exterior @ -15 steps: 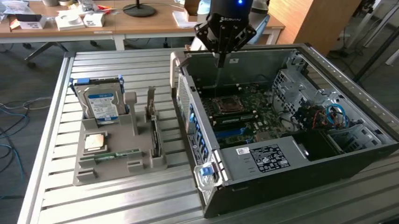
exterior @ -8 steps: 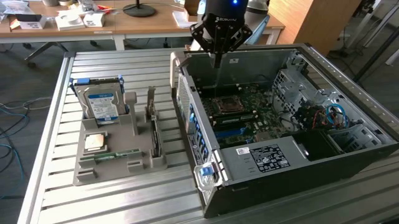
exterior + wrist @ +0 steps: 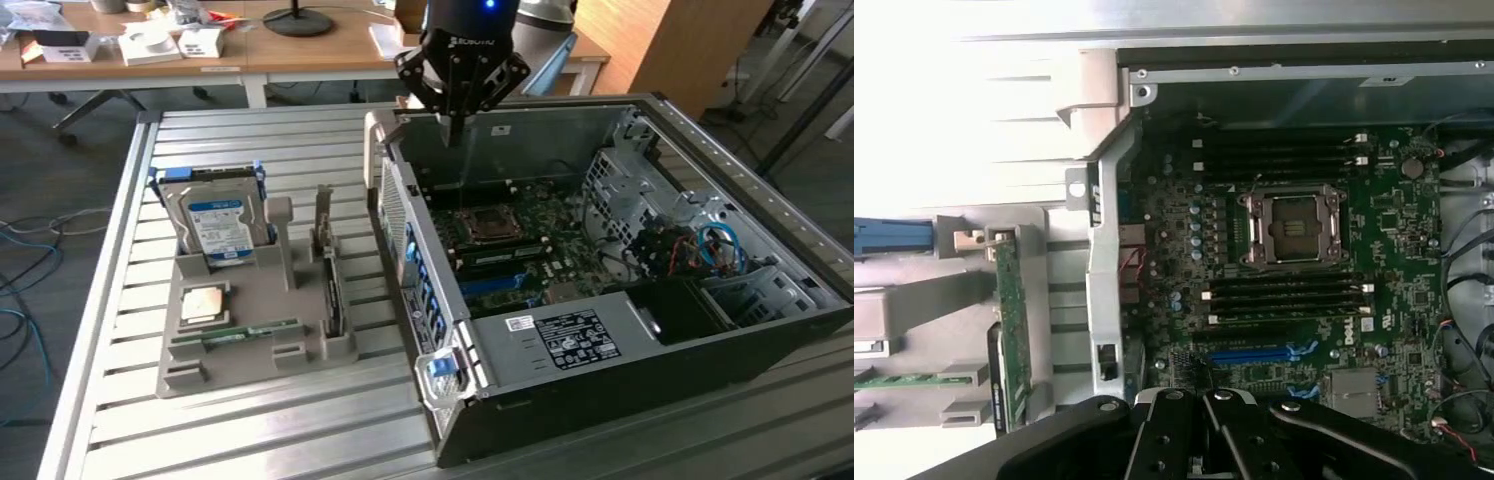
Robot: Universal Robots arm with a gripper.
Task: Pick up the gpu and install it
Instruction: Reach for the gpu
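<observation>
My gripper (image 3: 454,132) at upper centre of the exterior view, fingers pinched together on nothing, hanging over the motherboard in the open computer case (image 3: 641,385), the gpu (image 3: 328,275) (image 3: 1012,320) standing on edge in the grey tray (image 3: 214,365) left of centre, outside the case, well apart from me

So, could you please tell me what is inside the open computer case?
A green motherboard with an empty processor socket, a blue slot, cables and a grey labelled box. The box covers whatever lies beneath it. The gripper hangs above the case.
</observation>
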